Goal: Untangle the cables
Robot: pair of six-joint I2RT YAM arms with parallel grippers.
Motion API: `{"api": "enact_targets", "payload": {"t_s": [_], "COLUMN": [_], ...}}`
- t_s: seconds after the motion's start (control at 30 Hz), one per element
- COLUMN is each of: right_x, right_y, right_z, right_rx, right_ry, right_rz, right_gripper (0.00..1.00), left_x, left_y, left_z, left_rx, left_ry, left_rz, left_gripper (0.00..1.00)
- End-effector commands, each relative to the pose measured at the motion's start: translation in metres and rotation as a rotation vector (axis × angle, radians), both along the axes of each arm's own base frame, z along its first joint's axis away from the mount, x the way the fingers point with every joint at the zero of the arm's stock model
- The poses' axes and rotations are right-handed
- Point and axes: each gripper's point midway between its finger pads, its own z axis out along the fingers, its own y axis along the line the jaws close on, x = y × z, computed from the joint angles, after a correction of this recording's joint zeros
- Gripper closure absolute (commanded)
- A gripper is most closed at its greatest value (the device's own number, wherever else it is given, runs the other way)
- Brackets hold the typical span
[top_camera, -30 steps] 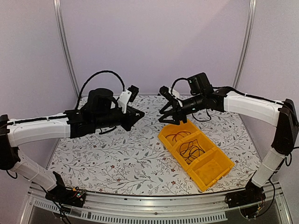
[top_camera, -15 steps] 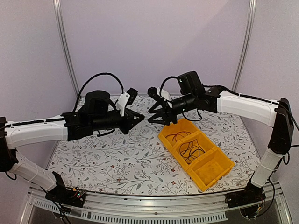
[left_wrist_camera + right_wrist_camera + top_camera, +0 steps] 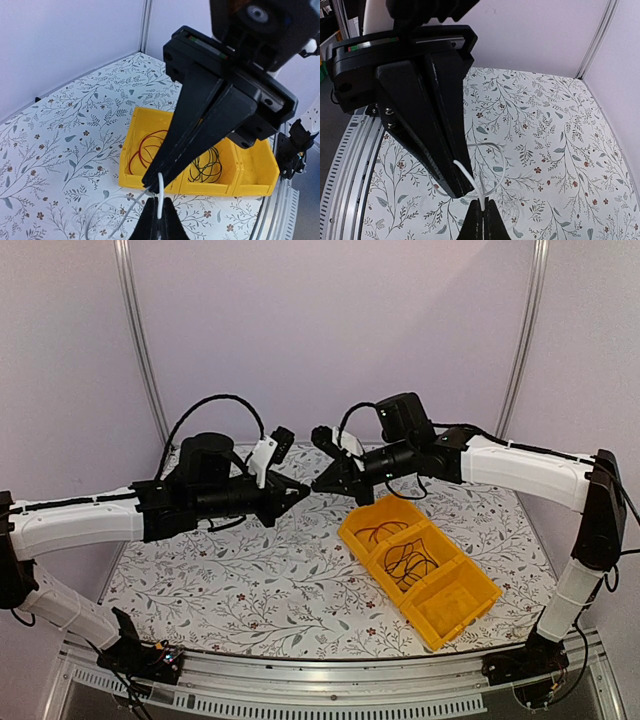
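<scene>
The white cable (image 3: pixel 160 186) is held in the air above the table by both grippers, tip to tip. My left gripper (image 3: pixel 159 201) is shut on one short stretch of it. My right gripper (image 3: pixel 483 202) is shut on it right beside, and the rest hangs in loose loops (image 3: pixel 503 165) down to the table. In the top view the left gripper (image 3: pixel 300 492) and right gripper (image 3: pixel 318 487) nearly touch. The red cable (image 3: pixel 380 533) lies in the far compartment of the yellow bin (image 3: pixel 352 540). The black cable (image 3: pixel 410 562) lies in the middle one.
The yellow bin stands diagonally right of centre on the flower-patterned tabletop (image 3: pixel 250 580), and its near compartment (image 3: pixel 455 600) holds nothing. Metal frame posts (image 3: pixel 140 340) rise at the back corners.
My right gripper has moved left to meet the left one and has gone from open to shut on the white cable. The left arm shifted slightly, still shut.
</scene>
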Motion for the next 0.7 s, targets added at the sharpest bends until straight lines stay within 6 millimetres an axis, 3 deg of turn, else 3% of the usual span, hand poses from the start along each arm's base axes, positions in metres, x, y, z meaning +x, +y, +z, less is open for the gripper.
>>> {"api": "enact_targets", "payload": {"t_s": [0.0, 0.1, 0.2, 0.43, 0.67], "right_x": [-0.001, -0.003, -0.010, -0.039, -0.057], "right_y": [0.001, -0.003, -0.005, -0.012, -0.019], "right_z": [0.022, 0.032, 0.044, 0.069, 0.118], "right_rx": [0.044, 0.053, 0.069, 0.092, 0.156], "right_ry": [-0.019, -0.029, -0.013, 0.060, 0.061], "right_rz": [-0.002, -0.014, -0.002, 0.083, 0.141], "right_gripper": [1.00, 1.00, 1.00, 1.00, 1.00], "left_x": [0.000, 0.011, 0.023, 0.063, 0.090], "left_y": [0.005, 0.017, 0.026, 0.041, 0.015], "left_z": [-0.001, -0.009, -0.018, -0.041, -0.084], "left_rx": [0.015, 0.039, 0.053, 0.012, 0.022], "left_ry": [-0.012, -0.018, -0.025, -0.008, 0.044], "left_rz": [0.034, 0.122, 0.207, 0.370, 0.332], "left_gripper": [0.91, 0.72, 0.66, 0.66, 0.66]}}
